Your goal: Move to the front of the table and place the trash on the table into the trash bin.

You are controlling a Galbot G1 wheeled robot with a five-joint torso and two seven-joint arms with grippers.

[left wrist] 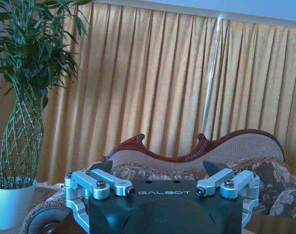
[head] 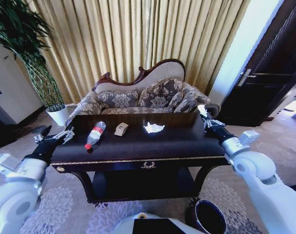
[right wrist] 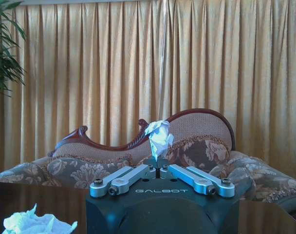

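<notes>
trash: clear bottle with red cap lies on its side, left part of the table; tan paper scrap near the middle; crumpled white tissue right of it, all apart from each other
held piece: small white tissue wad pinched in the right end effector, lifted off the table
right arm: stretched forward past the table's right far corner, end effector closed tight on the wad
left arm: stretched forward at the table's left edge, left end effector spread wide with nothing in it; fingers well apart
trash bin: dark round bin on the carpet, near right of the table, black inside; contents can't be made out
beyond: sofa, gold curtains, potted plant far left
</notes>
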